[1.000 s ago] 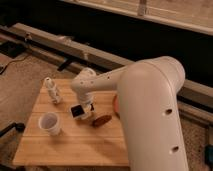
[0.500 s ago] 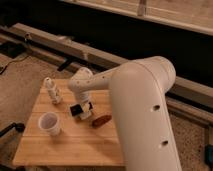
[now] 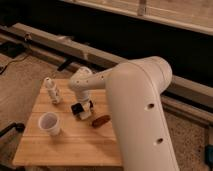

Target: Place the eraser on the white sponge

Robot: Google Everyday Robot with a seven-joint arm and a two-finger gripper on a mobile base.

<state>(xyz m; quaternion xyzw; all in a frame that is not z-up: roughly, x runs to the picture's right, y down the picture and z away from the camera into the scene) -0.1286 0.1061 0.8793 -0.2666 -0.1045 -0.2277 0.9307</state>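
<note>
Wooden table (image 3: 75, 145): cup (image 3: 50, 123), bottle (image 3: 52, 90), gripper (image 3: 82, 109) above

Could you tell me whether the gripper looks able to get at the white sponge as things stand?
Probably yes. The gripper hangs low over the table right at the eraser and white sponge, with the cup and brown thing off to the sides.

The gripper (image 3: 81, 107) hung low over the wooden table (image 3: 70, 145), hemmed by a translucent white cup (image 3: 50, 123), a white knobbly bottle-like figure (image 3: 52, 90) and a brown oblong thing (image 3: 101, 120); the table's front lay open.
</note>
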